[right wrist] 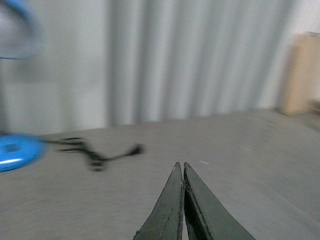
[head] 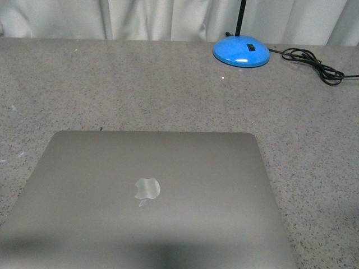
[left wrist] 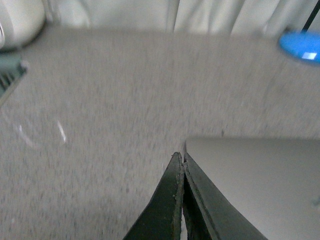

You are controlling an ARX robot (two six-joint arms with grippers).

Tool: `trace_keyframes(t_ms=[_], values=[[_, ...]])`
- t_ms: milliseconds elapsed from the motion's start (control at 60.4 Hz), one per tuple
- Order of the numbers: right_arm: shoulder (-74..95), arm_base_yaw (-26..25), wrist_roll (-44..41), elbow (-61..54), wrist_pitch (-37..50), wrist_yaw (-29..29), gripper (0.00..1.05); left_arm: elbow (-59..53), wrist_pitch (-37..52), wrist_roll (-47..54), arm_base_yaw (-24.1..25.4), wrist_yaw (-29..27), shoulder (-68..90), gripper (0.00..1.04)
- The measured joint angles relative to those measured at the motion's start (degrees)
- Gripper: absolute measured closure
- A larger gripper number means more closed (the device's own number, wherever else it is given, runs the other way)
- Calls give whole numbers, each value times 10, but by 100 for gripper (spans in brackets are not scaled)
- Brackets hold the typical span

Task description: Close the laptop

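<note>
The laptop lies shut and flat on the grey speckled table, its space-grey lid up with the shiny apple logo showing. Neither arm shows in the front view. In the left wrist view my left gripper is shut and empty, its tips just above the far left corner of the laptop lid. In the right wrist view my right gripper is shut and empty, above bare table; the laptop is out of that view.
A blue lamp base with a black stem stands at the back right; its black cable coils to the right. Both show in the right wrist view, base and cable. White curtains hang behind the table.
</note>
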Motion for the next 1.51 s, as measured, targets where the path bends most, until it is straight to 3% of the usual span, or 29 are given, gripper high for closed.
trace_keyframes(t_ms=[50,116,182,232,364,414,496,711,778,1241,1307,1506], values=[[-82,34,29,-5,-108,-40,104,-20,-4,6,-11,-9,-60,101],[-169,65,61,-26,-208,-54,104,-20,-101,14,-54,-54,-188,101],[-223,53,82,-29,-271,-72,104,-20,-140,16,-86,-82,-269,101],[-249,35,91,-29,-299,-91,104,-20,-153,19,-89,-66,-294,101],[-310,-39,100,-28,-369,-177,104,-20,-175,21,-39,-13,-318,101],[-339,-83,101,-28,-397,-220,104,-20,-187,21,16,59,-330,101],[-360,-128,101,-28,-413,-263,104,-20,-189,22,77,90,-333,101],[-383,-215,103,-28,-435,-340,104,-20,-189,22,87,102,-334,97],[-384,-224,103,-28,-436,-344,92,-20,-189,22,88,102,-334,81],[-384,-226,103,-28,-436,-345,14,-20,-189,23,88,102,-334,5],[-384,-226,103,-28,-436,-345,7,-20,-189,23,88,102,-334,7],[-384,-226,103,-28,-436,-345,9,-20,-189,23,88,102,-334,6]])
